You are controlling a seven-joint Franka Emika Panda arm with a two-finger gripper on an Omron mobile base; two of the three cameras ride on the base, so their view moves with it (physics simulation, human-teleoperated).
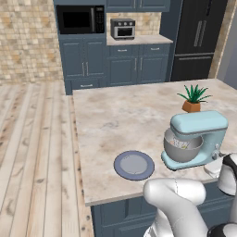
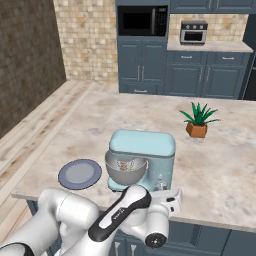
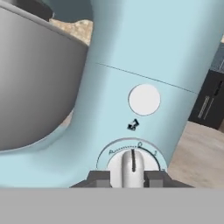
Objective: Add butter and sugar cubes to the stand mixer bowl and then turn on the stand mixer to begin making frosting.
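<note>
— Where is the stand mixer [image 1: 196, 139]?
— It stands on the marble bench [image 1: 115, 120], near the front edge, light blue, with its rounded head over the stand mixer bowl [image 1: 181, 149].

— And the bowl?
— Grey metal, seated on the mixer's flat base under the head. In the right base view something pale lies inside the bowl, too small to tell apart.

— What is beside it?
— A flat blue-grey plate [image 1: 134, 165] lies on the bench just to the side of the mixer, apart from it. A small potted plant [image 1: 193, 98] stands farther back on the bench.

— Where is the pincer [image 3: 127, 179]?
— At the mixer's side. In the hand view its two dark fingertips [image 3: 101, 179] sit on either side of the white speed knob [image 3: 132, 165], close against it, below a round white button [image 3: 144, 99].

— Is it gripping the knob?
— The jaws stand narrow around it, but whether they press on it or are just clear of it, I cannot tell.

— Where does the knob's mark point?
— Straight up on its dial.
</note>
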